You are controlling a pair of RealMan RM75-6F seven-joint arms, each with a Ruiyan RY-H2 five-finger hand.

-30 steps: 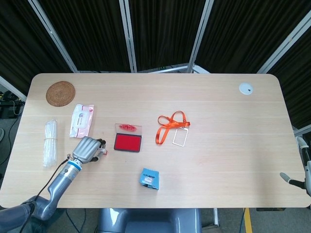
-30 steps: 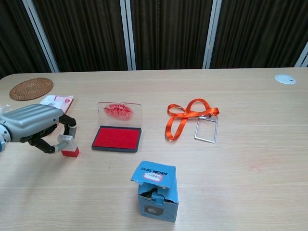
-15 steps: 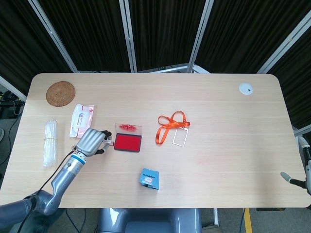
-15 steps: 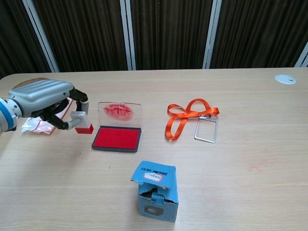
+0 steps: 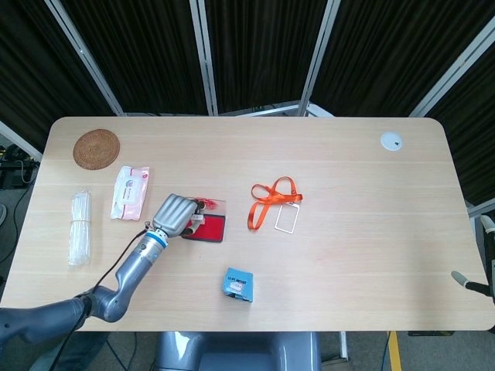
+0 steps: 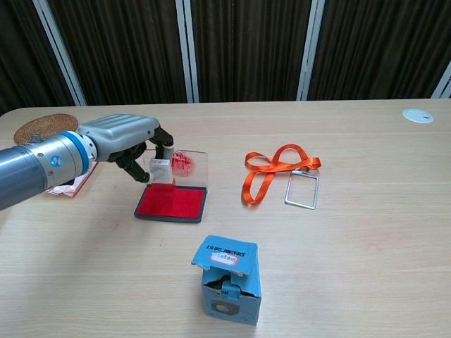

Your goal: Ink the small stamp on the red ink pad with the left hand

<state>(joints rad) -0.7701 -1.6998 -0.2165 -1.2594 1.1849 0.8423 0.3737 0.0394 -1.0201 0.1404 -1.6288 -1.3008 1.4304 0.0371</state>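
Note:
My left hand [image 6: 130, 141] pinches the small stamp [image 6: 159, 174], a white block with a red base. It holds the stamp over the rear left part of the red ink pad [image 6: 173, 204]. I cannot tell whether the base touches the ink. The pad's clear lid [image 6: 187, 163] stands open behind it, smeared with red. In the head view the left hand [image 5: 176, 214] covers the left edge of the ink pad [image 5: 210, 228], and the stamp [image 5: 196, 219] barely shows. Only a sliver of my right hand [image 5: 467, 283] shows at the right edge.
A blue box [image 6: 228, 279] stands in front of the pad. An orange lanyard with a badge holder [image 6: 278, 169] lies to the right. At the left lie a tissue pack [image 5: 130, 192], a clear plastic bundle [image 5: 80, 227] and a woven coaster [image 5: 97, 148]. A white disc [image 5: 391, 141] sits far right.
My left hand has lifted the stamp off the table and carried it rightward, from beside the pad to over the pad's rear left part. The right hand has stayed put.

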